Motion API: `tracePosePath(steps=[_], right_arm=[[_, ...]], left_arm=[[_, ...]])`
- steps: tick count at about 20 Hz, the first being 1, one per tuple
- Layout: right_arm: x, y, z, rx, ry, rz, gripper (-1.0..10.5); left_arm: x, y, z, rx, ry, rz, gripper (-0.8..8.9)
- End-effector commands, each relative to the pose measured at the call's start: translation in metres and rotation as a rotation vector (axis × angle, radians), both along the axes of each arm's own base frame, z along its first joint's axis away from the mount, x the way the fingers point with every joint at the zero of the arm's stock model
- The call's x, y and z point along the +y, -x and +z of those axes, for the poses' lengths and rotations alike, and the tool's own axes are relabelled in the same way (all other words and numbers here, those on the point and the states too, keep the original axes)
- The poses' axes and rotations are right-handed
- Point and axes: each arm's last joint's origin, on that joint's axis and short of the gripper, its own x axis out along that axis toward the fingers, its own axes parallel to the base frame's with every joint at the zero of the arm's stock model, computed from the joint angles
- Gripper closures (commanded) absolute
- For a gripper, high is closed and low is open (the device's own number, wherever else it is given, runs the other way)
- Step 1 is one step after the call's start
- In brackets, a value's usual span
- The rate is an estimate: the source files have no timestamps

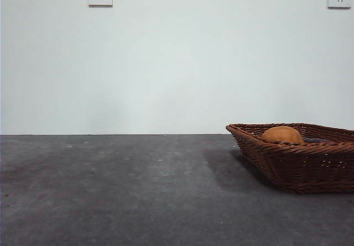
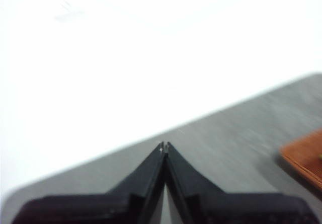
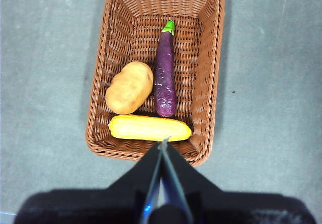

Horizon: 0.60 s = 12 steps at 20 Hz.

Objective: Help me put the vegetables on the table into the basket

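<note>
**Wicker basket holds all three vegetables, both arms clear**

Wicker fills the upper middle of the right wrist view, where the basket [image 3: 103, 73] sits on the grey table [image 3: 45, 58] with every vegetable inside it. The potato [image 3: 129, 87] lies at centre left of the basket floor, the purple eggplant [image 3: 165, 78] runs lengthwise just beside it with its green cap toward the top of the frame, and the yellow corn [image 3: 149, 128] lies crosswise below both, close to the near wall. They rest side by side on the floor without stacking, which suits a shallow basket with flared sides.

The right gripper [image 3: 164, 142] hangs above the basket's near rim, jaws pressed together and holding nothing; it looks placed to have the contents in sight from above. The left gripper [image 2: 164, 145] is also closed on nothing, its tips meeting over bare table, with only a corner of the basket at the right edge of its view.

From the front view, the basket stands at the lower right with the potato's top showing over the rim, and no vegetable is seen on the table. Judged from this, the task appears complete
</note>
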Motion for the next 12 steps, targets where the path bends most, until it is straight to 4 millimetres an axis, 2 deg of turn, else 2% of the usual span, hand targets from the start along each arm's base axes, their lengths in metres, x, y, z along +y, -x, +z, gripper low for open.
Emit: tracePosePath(steps=[1,6,8,12], right_arm=[[0.000,0.001,-0.003,0.030,0.004,-0.006,9.5],[0.000,0.001,-0.003,0.029,0.015,-0.013,9.5],[-0.001,0.001,-0.003,0.028,0.017,-0.015,9.5],[-0.001,0.001,-0.003,0.028,0.017,-0.015,9.5]], left_arm=[[0.004,-0.002,-0.039,-0.069,-0.012,0.076,8.18],[0.007,-0.010,-0.154,-0.102,0.050,0.125,8.18],[0.009,-0.013,-0.190,-0.061,0.079,0.153,8.18],[0.012,-0.016,-0.235,0.006,0.118,0.248,8.18]])
